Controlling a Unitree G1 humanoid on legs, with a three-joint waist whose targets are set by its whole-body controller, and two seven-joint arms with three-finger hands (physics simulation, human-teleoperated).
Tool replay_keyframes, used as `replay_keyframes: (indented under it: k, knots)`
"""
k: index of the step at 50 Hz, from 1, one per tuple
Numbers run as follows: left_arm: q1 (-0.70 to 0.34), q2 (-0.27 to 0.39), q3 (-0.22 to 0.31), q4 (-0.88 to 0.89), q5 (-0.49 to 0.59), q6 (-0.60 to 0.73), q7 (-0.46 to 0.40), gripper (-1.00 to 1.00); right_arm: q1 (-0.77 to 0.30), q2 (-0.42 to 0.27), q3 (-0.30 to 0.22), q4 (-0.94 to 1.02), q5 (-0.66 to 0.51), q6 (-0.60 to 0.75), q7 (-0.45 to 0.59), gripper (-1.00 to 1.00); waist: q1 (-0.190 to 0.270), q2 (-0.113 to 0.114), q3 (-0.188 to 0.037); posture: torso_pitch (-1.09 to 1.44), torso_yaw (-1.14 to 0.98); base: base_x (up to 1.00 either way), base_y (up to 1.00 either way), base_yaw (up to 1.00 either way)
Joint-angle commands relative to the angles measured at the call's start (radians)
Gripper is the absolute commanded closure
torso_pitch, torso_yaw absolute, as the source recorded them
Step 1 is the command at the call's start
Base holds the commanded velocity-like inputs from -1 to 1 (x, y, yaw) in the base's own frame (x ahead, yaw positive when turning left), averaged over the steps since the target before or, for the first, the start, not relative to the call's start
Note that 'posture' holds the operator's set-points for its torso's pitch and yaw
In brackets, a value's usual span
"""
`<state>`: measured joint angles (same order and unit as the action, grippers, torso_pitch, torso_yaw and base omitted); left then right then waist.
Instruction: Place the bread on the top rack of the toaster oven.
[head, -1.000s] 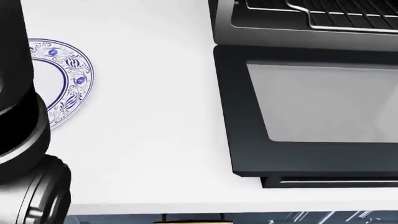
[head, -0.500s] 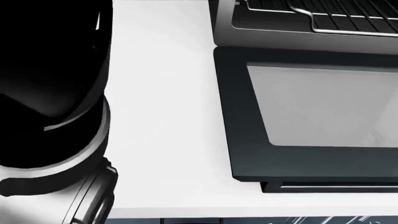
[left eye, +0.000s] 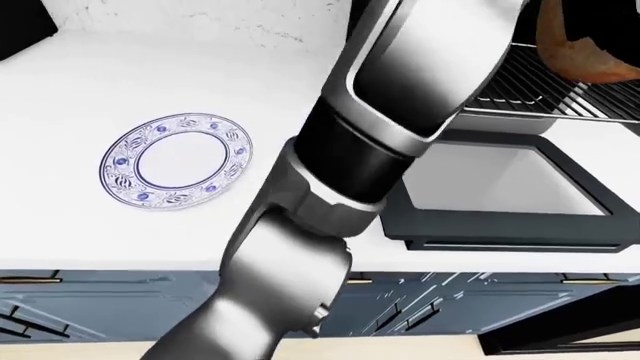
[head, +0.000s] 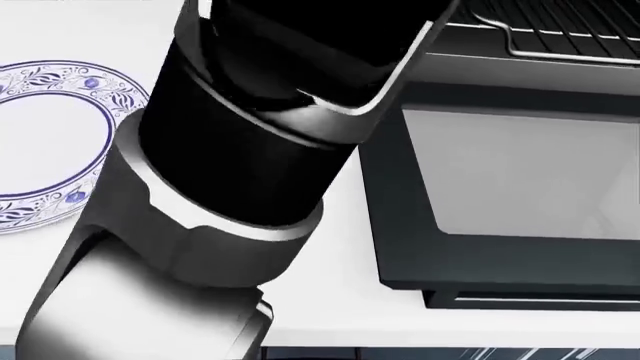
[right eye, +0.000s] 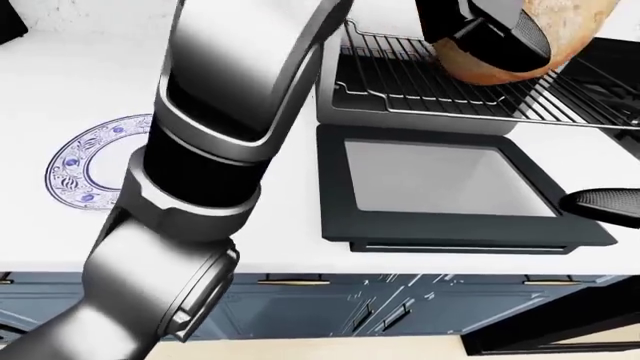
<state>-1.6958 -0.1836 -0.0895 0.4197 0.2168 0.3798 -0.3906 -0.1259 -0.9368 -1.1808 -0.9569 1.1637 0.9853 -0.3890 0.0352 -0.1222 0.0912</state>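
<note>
My left arm (left eye: 400, 97) rises from the bottom left to the top right of the eye views. Its black hand (right eye: 487, 31) is shut on the brown bread (right eye: 555, 34), held just above the pulled-out wire rack (right eye: 420, 90) of the toaster oven. The bread also shows at the top right of the left-eye view (left eye: 585, 46). The oven's glass door (right eye: 430, 187) lies open and flat on the white counter (left eye: 110, 90). A dark rounded shape at the right edge of the right-eye view may be my right hand (right eye: 605, 204); its fingers do not show.
An empty blue-and-white patterned plate (left eye: 175, 161) lies on the counter, left of the oven. Blue cabinet fronts (right eye: 330, 307) run below the counter edge. The left arm fills the middle of the head view (head: 250, 150).
My left arm has swung from the left edge of the head view up and rightward across its middle. The plate shows again at the left. The oven has barely shifted.
</note>
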Motion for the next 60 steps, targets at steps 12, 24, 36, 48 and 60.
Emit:
replay_keyframes:
  k: [12,24,36,48,60]
  knots:
    - [-0.055,0.012,0.025,0.235,0.058,-0.251,0.049,1.0,0.018,-0.007,-0.06,-0.007,0.004,-0.02,0.008,-1.0,-0.001,-0.01,-0.024,0.0,0.0,0.0,0.0,0.0]
    - [-0.063,0.015,0.032,0.328,0.072,-0.324,0.05,1.0,0.038,0.011,-0.075,-0.022,0.003,-0.021,0.016,-1.0,-0.002,-0.012,-0.028,0.0,0.0,0.0,0.0,0.0]
    - [-0.069,0.006,0.034,0.356,0.079,-0.336,0.051,1.0,0.052,0.016,-0.103,-0.021,0.007,-0.02,0.029,-1.0,-0.003,-0.012,-0.028,0.0,0.0,0.0,0.0,0.0]
    - [-0.087,0.018,0.042,0.407,0.082,-0.367,0.054,0.55,0.043,0.009,-0.091,-0.015,0.006,-0.021,0.027,-1.0,-0.004,-0.011,-0.028,0.0,0.0,0.0,0.0,0.0]
    - [-0.082,0.024,0.04,0.425,0.094,-0.381,0.058,-0.07,0.047,0.012,-0.096,-0.017,0.002,-0.017,0.034,-1.0,-0.004,-0.011,-0.029,0.0,0.0,0.0,0.0,0.0]
